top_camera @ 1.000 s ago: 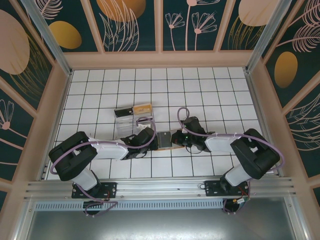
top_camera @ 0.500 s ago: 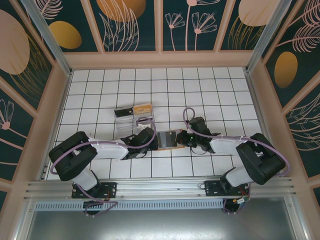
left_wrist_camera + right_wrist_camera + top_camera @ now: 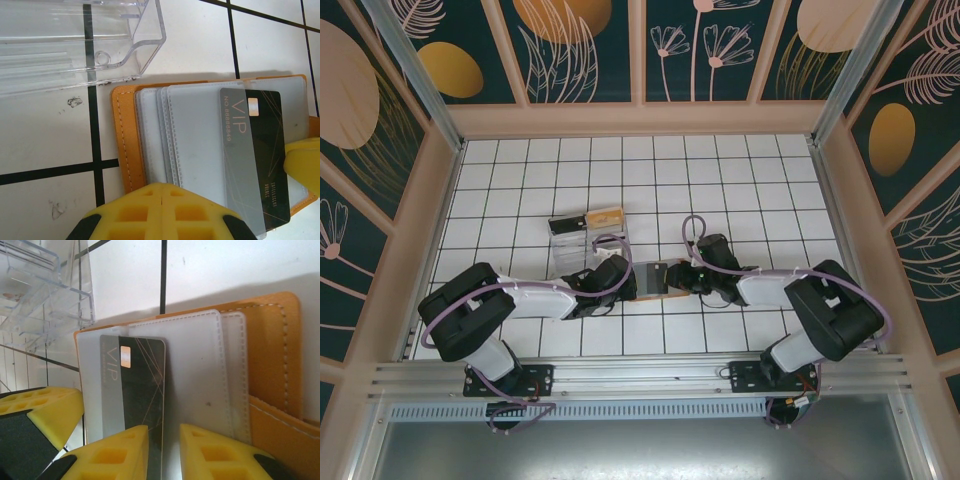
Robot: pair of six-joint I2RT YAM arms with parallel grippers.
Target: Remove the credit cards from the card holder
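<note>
At the near edge of the white gridded surface (image 3: 740, 170) both arms reach inward and meet just ahead of their bases. The left fingers (image 3: 161, 206) are closed on the near edge of the card holder (image 3: 125, 145), their yellow tips resting over it. The card holder lies open and flat on the surface between the two arms, with an orange-brown stitched cover and pale grey translucent sleeves fanned across it. One credit card (image 3: 257, 160), dark with a grey band printed VIP and a small chip, sits partly inside a sleeve. Its grey band is under the translucent layer, and its dark part is bare and points toward the right arm. The right fingers (image 3: 683, 277) come at the holder from the opposite side. In the right wrist view they stand slightly parted, with the card's edge lying in the gap. They are not pinching the card; the gap is loose. Just beyond the holder, close to its far-left corner but not on it, stands a clear tray (image 3: 570, 245) with a tan block (image 3: 605, 216) at its far end. Past that the surface runs to patterned dark walls (image 3: 590, 50).
</note>
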